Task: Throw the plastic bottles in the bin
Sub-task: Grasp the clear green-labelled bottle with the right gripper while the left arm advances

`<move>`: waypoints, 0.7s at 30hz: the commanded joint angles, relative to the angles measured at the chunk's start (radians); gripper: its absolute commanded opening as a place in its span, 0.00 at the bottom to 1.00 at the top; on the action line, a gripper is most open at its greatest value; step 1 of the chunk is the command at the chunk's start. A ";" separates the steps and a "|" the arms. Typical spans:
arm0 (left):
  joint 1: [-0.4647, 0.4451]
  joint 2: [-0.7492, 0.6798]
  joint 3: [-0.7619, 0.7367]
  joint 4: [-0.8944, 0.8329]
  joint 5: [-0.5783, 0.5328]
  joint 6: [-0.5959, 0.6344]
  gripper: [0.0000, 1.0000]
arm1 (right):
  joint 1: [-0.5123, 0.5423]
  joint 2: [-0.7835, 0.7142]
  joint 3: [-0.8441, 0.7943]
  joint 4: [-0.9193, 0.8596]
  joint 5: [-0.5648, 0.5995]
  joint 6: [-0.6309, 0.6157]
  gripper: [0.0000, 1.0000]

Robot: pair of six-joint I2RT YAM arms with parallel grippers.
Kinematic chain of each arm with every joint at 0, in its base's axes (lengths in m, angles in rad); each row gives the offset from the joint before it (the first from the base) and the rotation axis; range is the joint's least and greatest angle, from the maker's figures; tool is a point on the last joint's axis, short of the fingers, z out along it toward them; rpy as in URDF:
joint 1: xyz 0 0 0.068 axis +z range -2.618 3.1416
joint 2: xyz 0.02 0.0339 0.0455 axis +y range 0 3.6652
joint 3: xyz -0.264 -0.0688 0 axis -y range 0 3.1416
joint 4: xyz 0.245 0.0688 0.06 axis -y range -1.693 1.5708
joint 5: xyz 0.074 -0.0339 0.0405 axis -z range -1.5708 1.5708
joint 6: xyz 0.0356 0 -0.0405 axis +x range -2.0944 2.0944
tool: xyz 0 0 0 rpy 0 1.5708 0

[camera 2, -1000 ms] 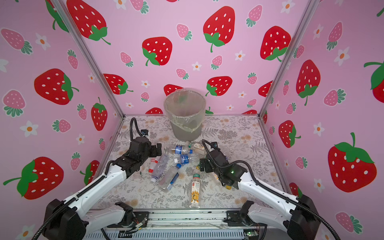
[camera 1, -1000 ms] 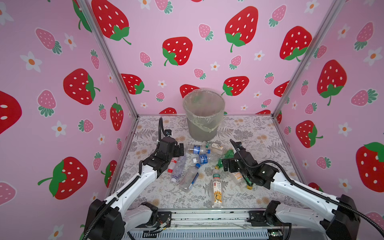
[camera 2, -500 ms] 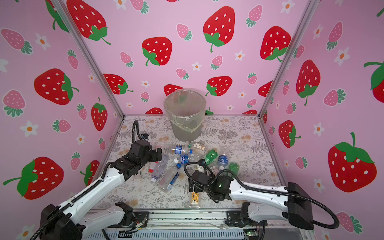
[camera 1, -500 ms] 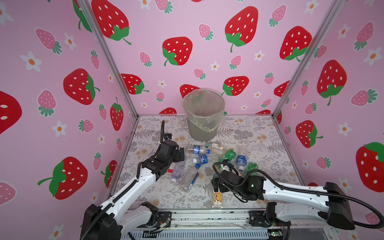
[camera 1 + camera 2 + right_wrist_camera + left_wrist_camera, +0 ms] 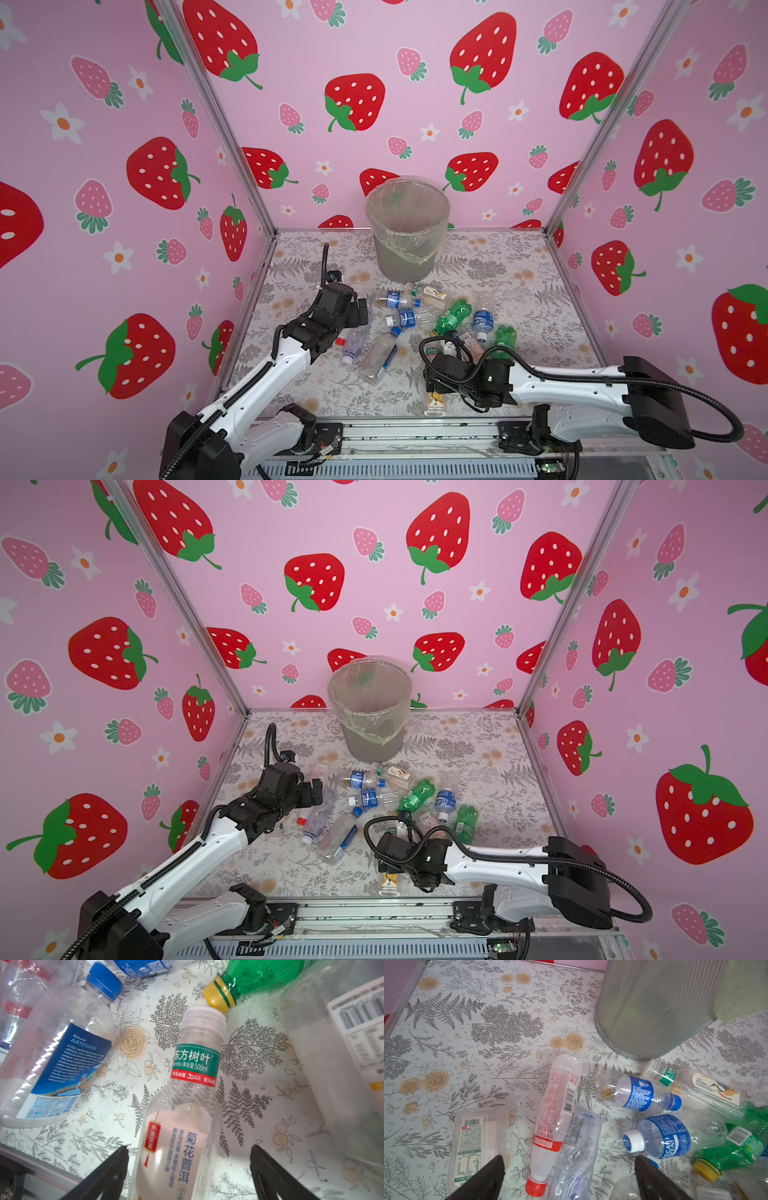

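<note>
In both top views, the plastic bottles lie strewn across the floral worktop in front of the bin, which stands upright at the back. I count at least eleven, two of them green bottles; overlaps leave the tally unsure. My left end effector hangs at the pile's left edge, and my arm covers whatever lies under it. My right end effector points down over a tea bottle. Only the base and the green neck label of that bottle show, and the fingers are hidden beneath the wrist.

Left wrist view: my left end effector stands wide apart and empty above a red-capped bottle and a crushed clear bottle. Seven bottles can be made out, with others cut off at the frame's edges. The bin's rim is out of frame.

Right wrist view: my right end effector is spread to either side of the tea bottle, with a gap on each side. The bottle's lower end is cut off. Six bottles are in view, and the barcoded bottle alongside is a blur.
</note>
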 commanded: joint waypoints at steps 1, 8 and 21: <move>-0.003 -0.005 -0.012 -0.020 -0.004 -0.019 0.99 | 0.008 0.032 0.004 0.029 -0.012 0.021 0.91; -0.003 0.003 -0.023 -0.015 0.003 -0.016 0.99 | 0.010 0.074 0.009 0.032 -0.007 0.007 0.73; -0.003 -0.015 -0.025 -0.046 0.035 -0.026 0.99 | 0.012 0.030 0.055 0.045 0.026 -0.099 0.56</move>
